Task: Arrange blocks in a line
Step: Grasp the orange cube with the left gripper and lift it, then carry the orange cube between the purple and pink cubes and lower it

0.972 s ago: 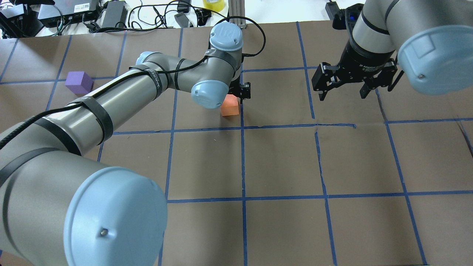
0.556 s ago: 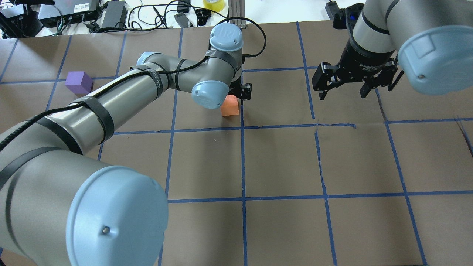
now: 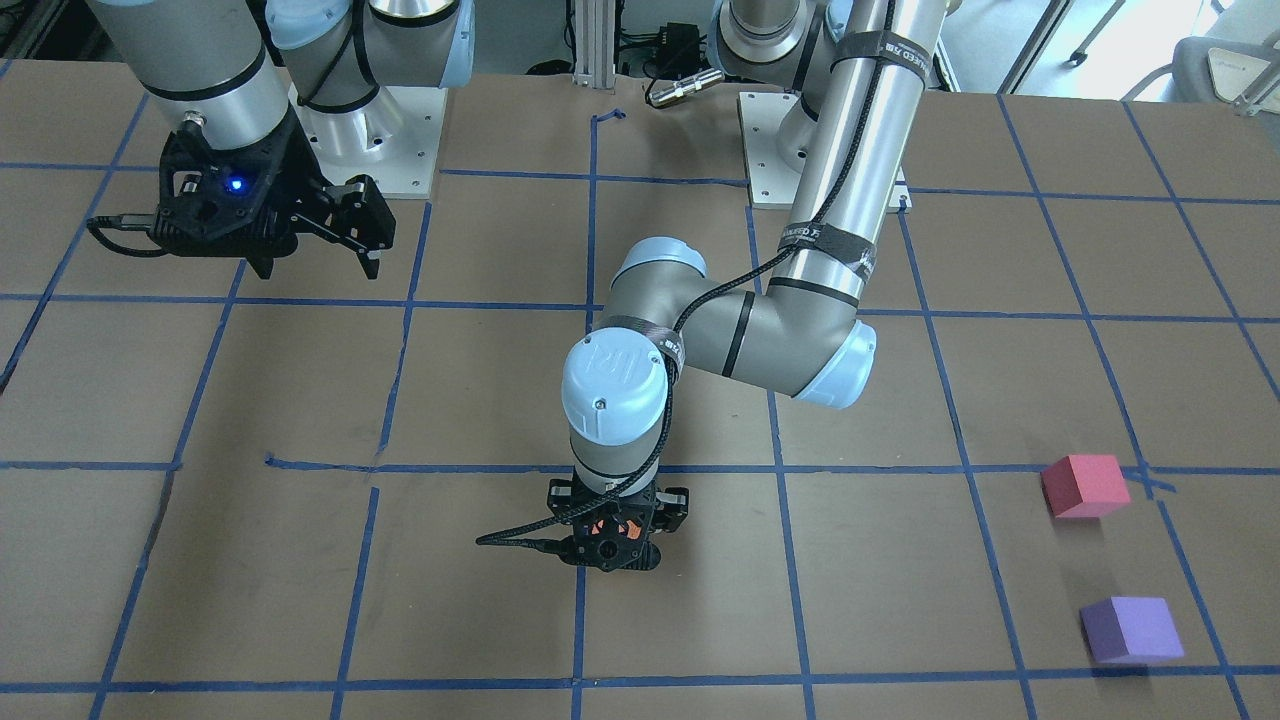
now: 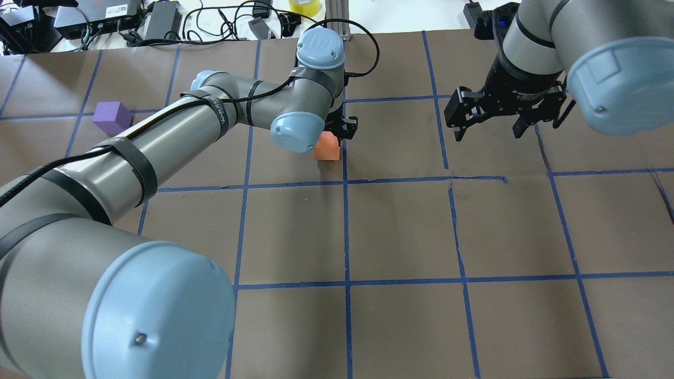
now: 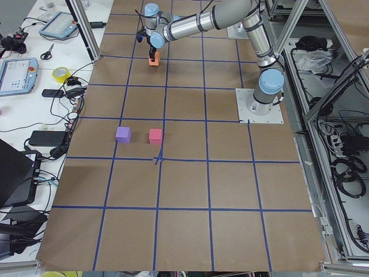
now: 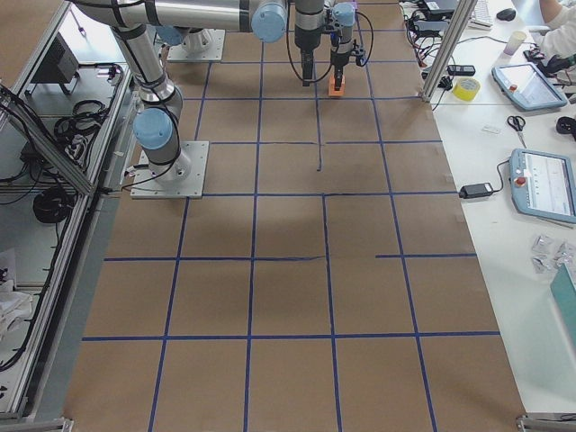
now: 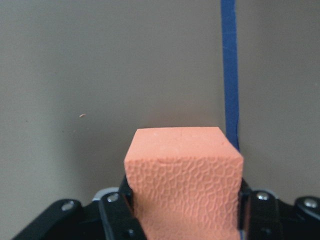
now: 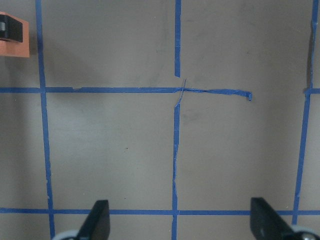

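Where the view is blocked: from overhead the left arm covers the pinkish-red block (image 3: 1083, 485) altogether, and its wrist joint hides the top of the orange block (image 4: 327, 148); from the front only slivers of orange show through the left gripper (image 3: 612, 535).
Cut off: the left wrist camera loses the bottom of the orange block, and the right wrist camera shows only a corner of it at the frame's edge.
Hard to tell: whether the orange block's underside touches the table (image 4: 400, 231).
Left arm: stretched far forward over the table, wrist bent so the gripper points straight down.
Left gripper: pinching the orange block by two opposite sides, one of its fingers (image 7: 117, 212) pressed to each.
Right arm: held over the robot's right half of the table, well apart from every block, wrist pointing down.
Right gripper (image 4: 488, 134): spread wide, nothing between the fingers.
Orange block, place: just beside a blue tape line (image 7: 229, 75), on the robot's left of it.
Orange block, heading: a cube with no long axis; its sides run about square to the tape grid.
Other blocks: pinkish-red and purple block (image 3: 1130, 628) lie near each other at the robot's left, well apart from the orange one.
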You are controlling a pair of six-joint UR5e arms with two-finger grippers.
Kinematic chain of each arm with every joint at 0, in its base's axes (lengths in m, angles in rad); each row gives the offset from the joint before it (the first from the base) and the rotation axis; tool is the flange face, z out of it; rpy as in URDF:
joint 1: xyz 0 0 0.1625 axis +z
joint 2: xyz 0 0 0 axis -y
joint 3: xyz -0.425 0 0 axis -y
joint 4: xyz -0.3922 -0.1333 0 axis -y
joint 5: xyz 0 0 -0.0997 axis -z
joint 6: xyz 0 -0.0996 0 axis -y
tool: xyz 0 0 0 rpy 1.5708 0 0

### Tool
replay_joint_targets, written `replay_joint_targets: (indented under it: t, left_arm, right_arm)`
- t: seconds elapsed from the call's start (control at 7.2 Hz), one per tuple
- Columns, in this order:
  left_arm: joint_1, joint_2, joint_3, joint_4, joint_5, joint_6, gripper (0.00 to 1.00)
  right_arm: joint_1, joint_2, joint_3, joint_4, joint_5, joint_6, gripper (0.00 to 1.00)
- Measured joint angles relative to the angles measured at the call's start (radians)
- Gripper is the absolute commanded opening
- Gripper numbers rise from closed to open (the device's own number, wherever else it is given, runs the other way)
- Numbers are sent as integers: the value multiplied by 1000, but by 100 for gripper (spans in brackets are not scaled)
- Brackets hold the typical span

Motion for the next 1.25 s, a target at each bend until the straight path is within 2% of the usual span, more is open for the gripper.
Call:
replay_joint_targets:
  t: [0.28, 0.56, 0.83, 1.25]
  left_arm:
    - [102, 38, 6, -4, -44, 62, 0]
    - [252, 86, -7, -12, -67, 160, 0]
    - [441, 134, -17, -90, -68, 299, 0]
    - [654, 121, 22, -152, -58, 508, 0]
  right_arm:
    - [0, 0, -1, 0, 1, -3, 100]
    - [0, 0, 0, 0, -1, -6, 100]
    - [1, 0, 0, 0, 0, -2, 100]
    - [3, 0, 0, 1, 0, 3, 100]
